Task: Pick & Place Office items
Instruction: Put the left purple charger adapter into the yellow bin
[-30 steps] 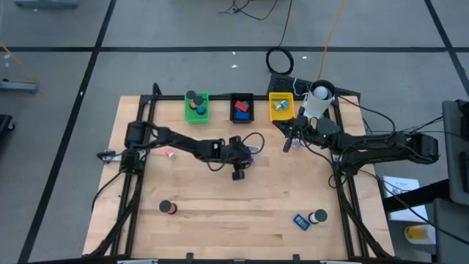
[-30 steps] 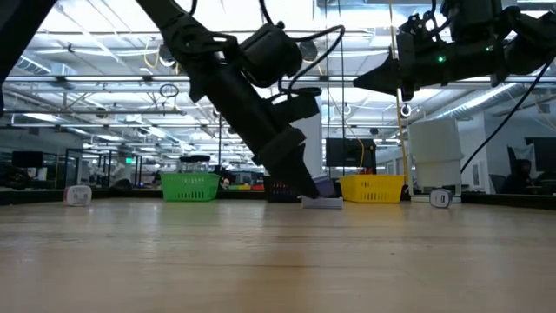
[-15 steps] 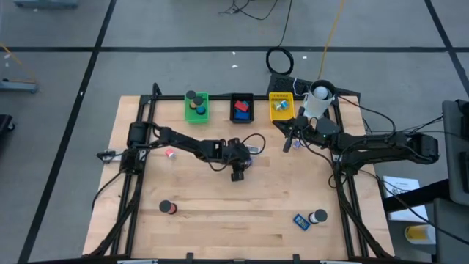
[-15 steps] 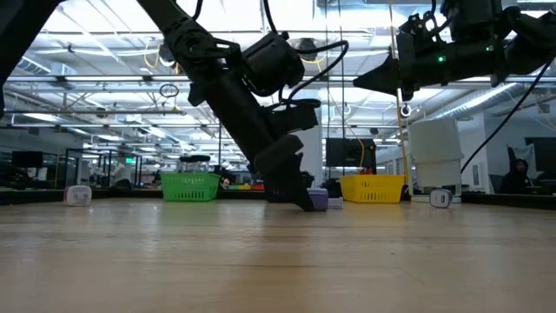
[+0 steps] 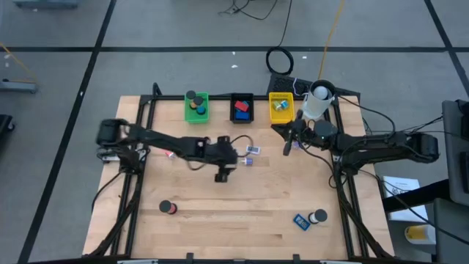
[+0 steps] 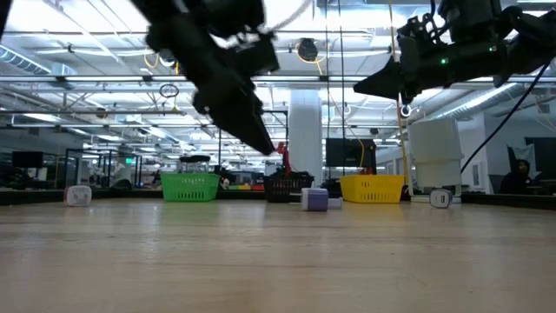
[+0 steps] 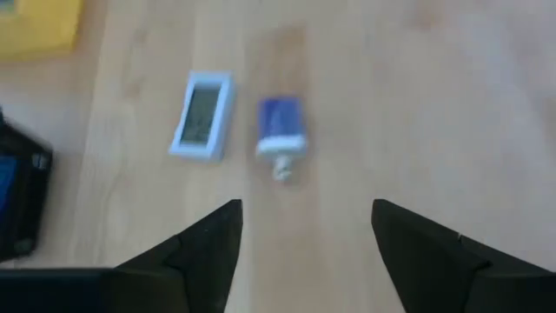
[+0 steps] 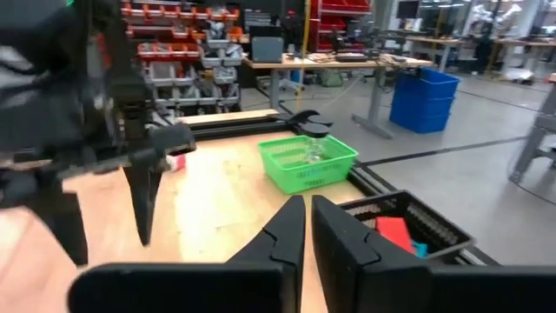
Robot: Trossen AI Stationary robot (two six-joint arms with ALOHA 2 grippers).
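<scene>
My left jaws [image 7: 304, 239] stand spread with nothing between them, held above the bare wood of the surface [image 5: 242, 205] near its middle. Just ahead of the fingertips [image 7: 213, 230] lie two small items side by side, apart from each other: a blue tube-like piece with a white tip [image 7: 281, 136] and a pale flat rectangular piece [image 7: 201, 116]. In the high view both lie just right of the left gripper [image 5: 233, 155]; the low view shows a small purple-white block [image 6: 314, 199] resting on the wood, clear of the arm above it.

My right jaws [image 8: 304, 228] are pressed together, holding nothing I can see. The right gripper [image 5: 288, 138] hangs in the air near the yellow tray [image 5: 281, 105], beside the white cup [image 5: 318, 100].

Farther out, along the far edge:
- green tray [image 5: 196, 107], dark round caps and a blue piece inside
- black tray [image 5: 242, 108], red and blue blocks inside
- yellow tray, small pieces, cannot tell which

Loose on the surface:
- dark round roll [image 5: 168, 208], near the left front
- blue block [image 5: 300, 221] just beside a white-topped round cap [image 5: 319, 216], right front
- small red and white piece [image 5: 169, 153] beside my left arm
</scene>
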